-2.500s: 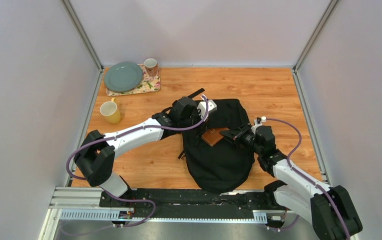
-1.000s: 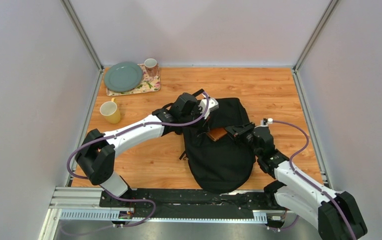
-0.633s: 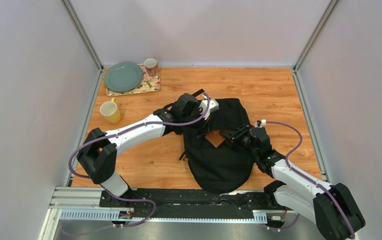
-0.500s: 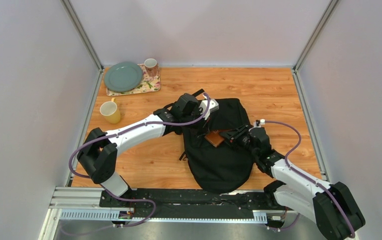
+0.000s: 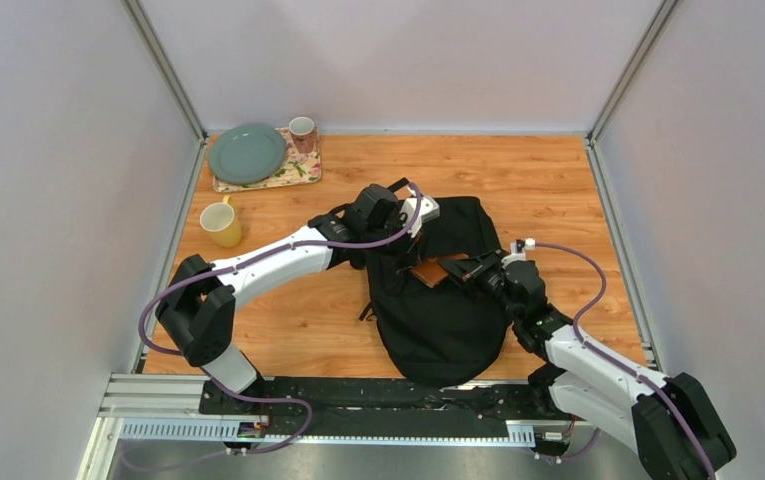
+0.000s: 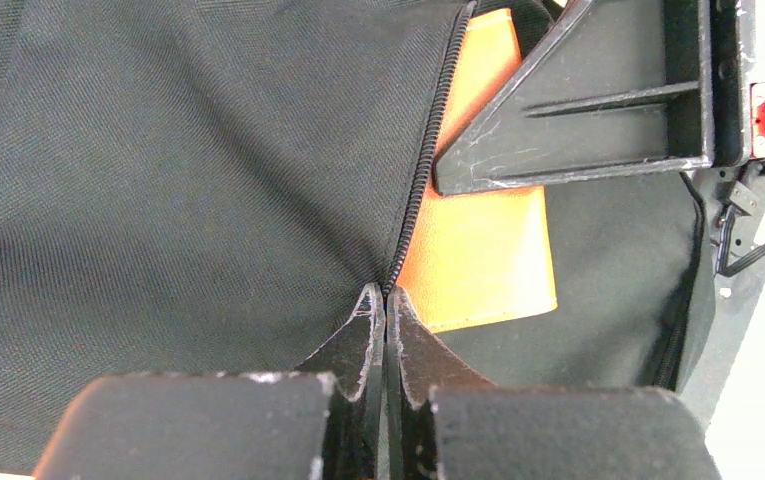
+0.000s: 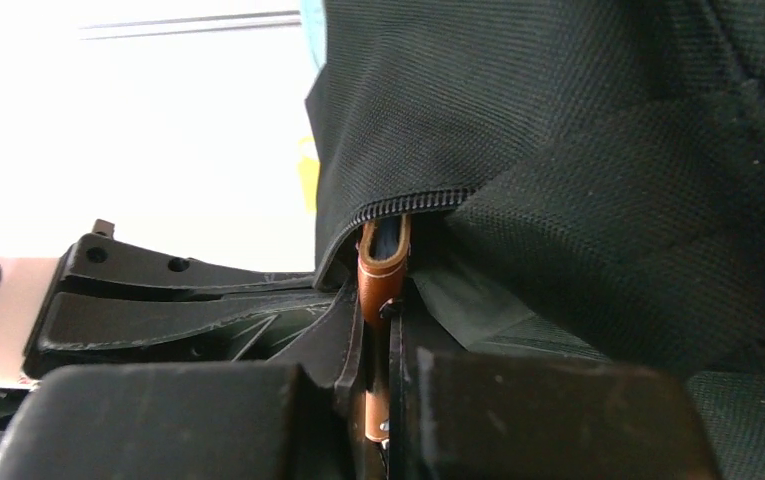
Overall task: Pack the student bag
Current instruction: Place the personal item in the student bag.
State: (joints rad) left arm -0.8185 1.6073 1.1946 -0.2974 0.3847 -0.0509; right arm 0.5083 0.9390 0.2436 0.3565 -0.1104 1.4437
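Note:
The student bag (image 5: pixel 438 315) lies in the middle of the table, black, with its zip open near the top. My left gripper (image 5: pixel 410 236) is shut on the zip edge (image 6: pixel 428 190) and holds the flap up; its tips meet at the teeth (image 6: pixel 385 296). A brown wallet (image 5: pixel 431 271) sits at the opening, orange-brown in the left wrist view (image 6: pixel 478 245). My right gripper (image 5: pixel 458 268) is shut on the wallet (image 7: pixel 378 268), whose front end pokes under the zip edge (image 7: pixel 408 203) into the student bag (image 7: pixel 598 150). The right gripper (image 7: pixel 376 318) clamps it edge-on.
A yellow mug (image 5: pixel 221 224) stands at the left. A green plate (image 5: pixel 247 153) and a small mug (image 5: pixel 302 131) rest on a floral tray (image 5: pixel 301 171) at the back left. Grey walls close in both sides. Both arms meet over the bag.
The right gripper loosened briefly, then shut again on the wallet, and the wallet shifted a little at the bag's opening. The left gripper kept its hold on the zip edge.

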